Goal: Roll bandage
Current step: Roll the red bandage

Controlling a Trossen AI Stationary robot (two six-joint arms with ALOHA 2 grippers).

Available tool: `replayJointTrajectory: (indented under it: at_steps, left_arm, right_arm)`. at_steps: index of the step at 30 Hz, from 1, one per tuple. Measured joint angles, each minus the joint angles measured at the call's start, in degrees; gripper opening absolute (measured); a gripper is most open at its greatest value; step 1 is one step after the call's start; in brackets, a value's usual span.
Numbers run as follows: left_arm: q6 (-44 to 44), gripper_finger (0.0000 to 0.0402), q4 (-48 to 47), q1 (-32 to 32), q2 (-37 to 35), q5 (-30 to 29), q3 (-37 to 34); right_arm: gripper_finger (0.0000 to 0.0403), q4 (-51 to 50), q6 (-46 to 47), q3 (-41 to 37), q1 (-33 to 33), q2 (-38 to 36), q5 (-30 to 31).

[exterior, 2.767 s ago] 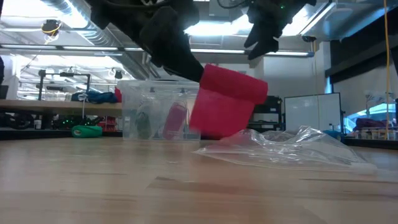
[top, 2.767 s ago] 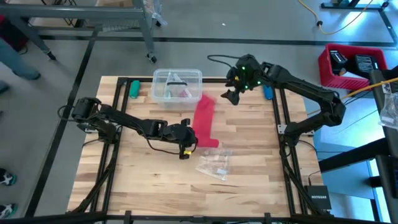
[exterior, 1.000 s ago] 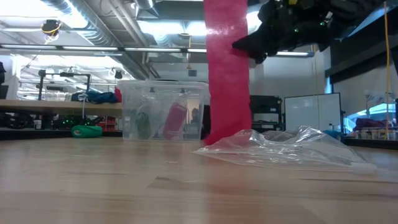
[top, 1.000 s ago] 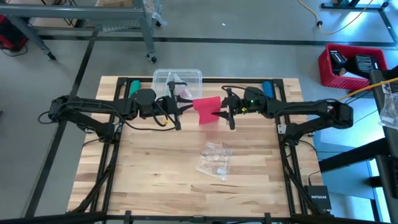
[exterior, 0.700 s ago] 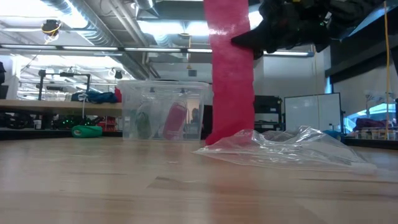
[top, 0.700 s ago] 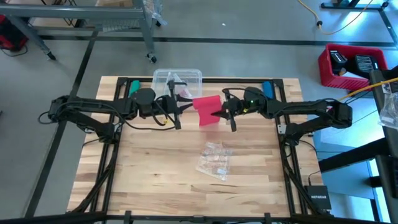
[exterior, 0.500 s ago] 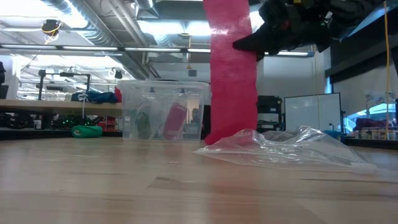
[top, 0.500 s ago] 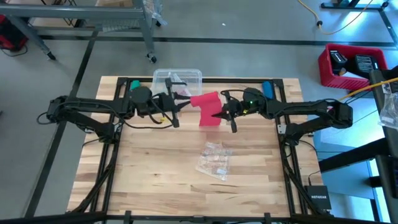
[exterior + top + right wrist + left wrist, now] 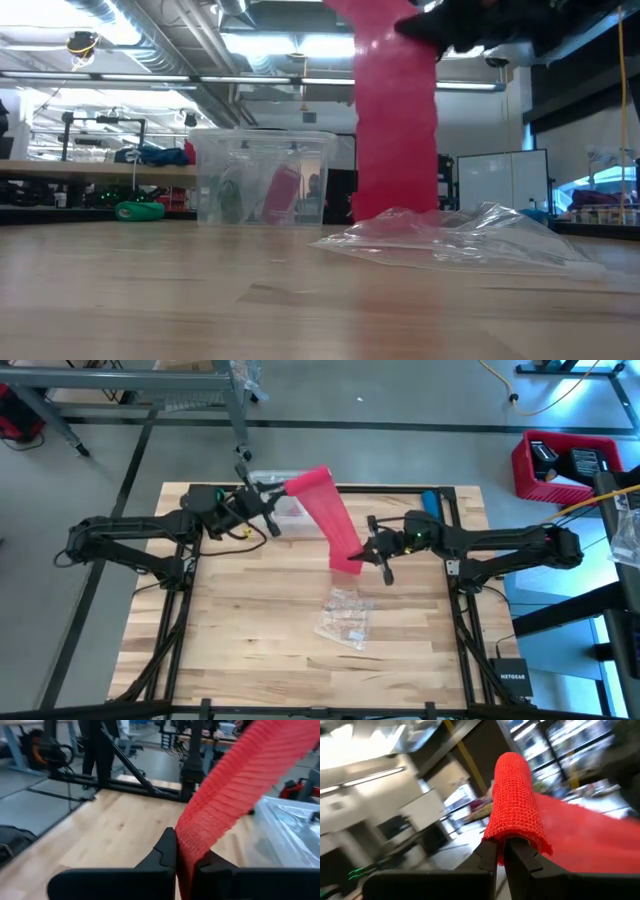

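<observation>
Pale wooden planks form the table [image 9: 250,620], ringed by a black metal frame on a grey workshop floor, with fluorescent lights and shelving visible in the room behind it. Above the far half of the table, a red-pink bandage [image 9: 330,520] stretches taut through the air between the two arms, running from its higher end over the far edge down toward the table's middle. Left gripper [image 9: 268,510] is raised near the far edge, its jaws clamped on the upper end of the strip, which the left wrist view shows rolled up into a cylinder at the fingertips [image 9: 487,857]. Right gripper [image 9: 368,556] sits lower, toward the middle of the table, its jaws closed on the bandage's other end; the right wrist view shows the ribbed fabric running up and away from between the dark fingers [image 9: 165,851]. From table height, the strip hangs as a broad vertical band in front of the right arm. A clear plastic box [image 9: 262,178] with a pink item inside stands at the far edge, partly behind the bandage. A crumpled clear plastic wrapper [image 9: 344,618] lies on the planks nearer the front, apart from both arms.
</observation>
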Motion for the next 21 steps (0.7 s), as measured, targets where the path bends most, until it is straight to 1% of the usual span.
replayJointTrajectory:
  at_steps: [3, 7, 10, 12, 16, 21]
  left_arm:
    - [1.24, 0.0013, -0.1, 1.83, 0.14, -2.25, -0.01]
    - [0.47, 0.0013, -0.04, 3.87, 0.63, -2.32, -0.04]
    - [-0.3, 0.0013, 0.35, 4.97, 1.54, -2.32, -0.04]
    - [-0.28, 0.0013, 0.41, 5.11, 2.72, -2.32, -0.04]
    - [0.36, 0.0013, 0.16, 4.64, 5.81, -2.58, -0.04]
    - [-0.62, 0.0013, 0.62, 3.59, 10.15, -2.75, -0.04]
  right_arm:
    - [0.0003, -0.04, 1.56, 0.0, 2.49, -1.29, 0.25]
    - [0.0003, -1.93, 3.23, 1.65, 6.06, -2.49, 2.22]
    - [0.0002, -4.07, 3.5, 4.19, 8.88, -2.57, 2.48]
    - [0.0002, -5.93, 3.55, 6.12, 10.91, -2.57, 3.07]
    - [0.0002, -8.91, 3.52, 10.11, 14.57, -2.54, 7.01]
    - [0.0002, -9.43, 4.01, 13.73, 18.4, -2.54, 10.17]
